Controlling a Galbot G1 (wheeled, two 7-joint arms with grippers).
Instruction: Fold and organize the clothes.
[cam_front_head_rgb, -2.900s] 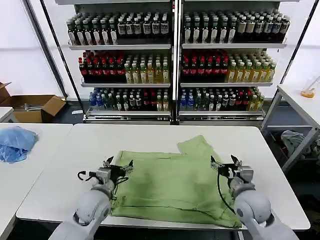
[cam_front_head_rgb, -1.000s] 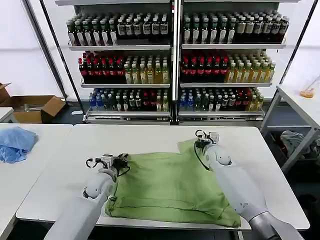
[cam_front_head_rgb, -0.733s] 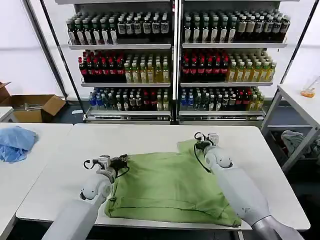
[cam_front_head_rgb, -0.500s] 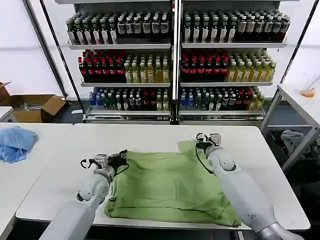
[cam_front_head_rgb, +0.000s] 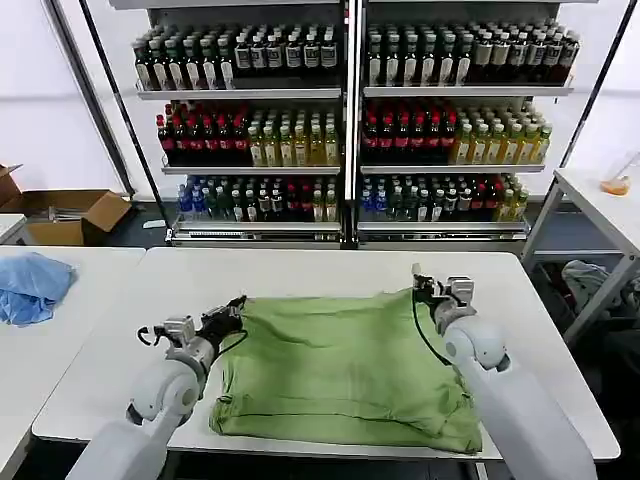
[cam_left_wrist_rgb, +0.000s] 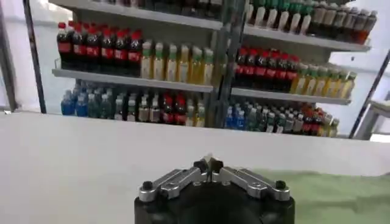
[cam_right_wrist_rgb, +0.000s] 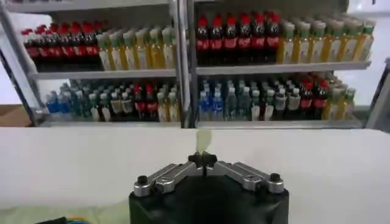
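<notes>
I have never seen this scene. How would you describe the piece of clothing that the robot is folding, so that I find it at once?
Look at the white table in front of the bottle shelves. The light green shirt lies spread across its middle, the left gripper and right gripper holding up its far corners. A blue cloth lies bunched on the neighbouring table; the shirt is green and spread out.

Head view: shirt (cam_front_head_rgb: 340, 370) lies plain side up; print patch and buttons hidden.

Shirt corner at 10 o'clock is covered by left gripper (cam_front_head_rgb: 232, 308); corner at 2 o'clock by right gripper (cam_front_head_rgb: 420, 288).

Shirt hem at 5 o'clock is in plain view, left of the right arm (cam_front_head_rgb: 520, 410).

Both arms are cut off by the bottom edge.

Bottle labels on shelves (cam_front_head_rgb: 345, 95) too small to read.
</notes>
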